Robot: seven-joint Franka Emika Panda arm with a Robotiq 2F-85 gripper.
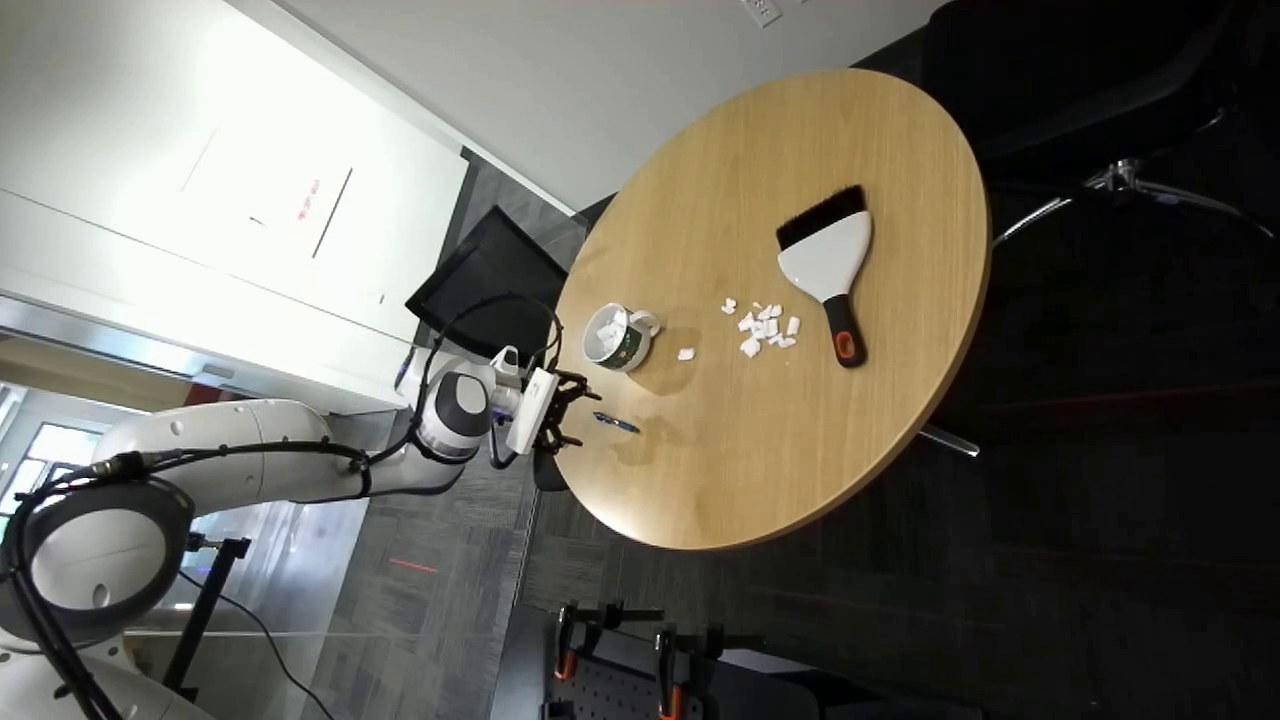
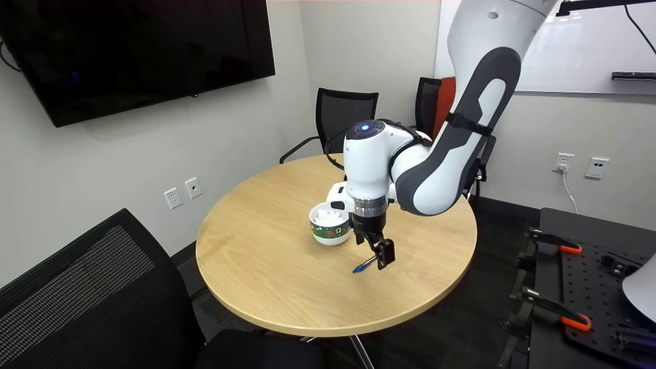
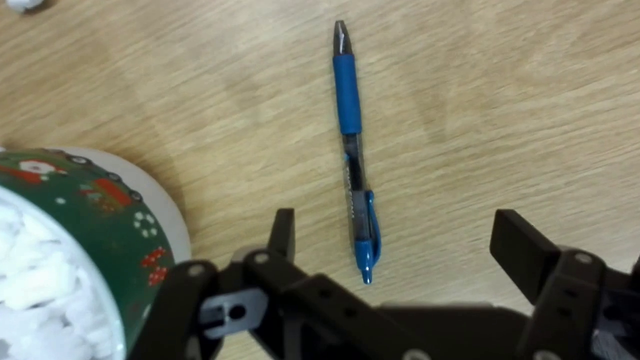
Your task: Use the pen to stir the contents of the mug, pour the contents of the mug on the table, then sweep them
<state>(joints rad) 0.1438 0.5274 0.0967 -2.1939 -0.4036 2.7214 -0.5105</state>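
The mug (image 1: 637,350) is white with a green festive band and stands upright on the round wooden table (image 1: 720,470); it also shows in an exterior view (image 2: 330,233) and the wrist view (image 3: 115,200). White crumb-like contents (image 3: 45,290) fill it near the rim. More white bits (image 1: 765,328) lie loose on the table. The blue pen (image 3: 348,95) lies flat beside the mug, also in both exterior views (image 1: 616,422) (image 2: 363,265). My gripper (image 3: 395,220) is open and empty above the table, fingers on either side of the pen's clip end, not touching it.
A white brush (image 1: 825,255) with black bristles and a black handle lies on the table beyond the loose bits. Black chairs (image 1: 490,285) (image 2: 102,287) stand round the table. A dark stand with orange-tipped clamps (image 2: 574,321) is off the table's side.
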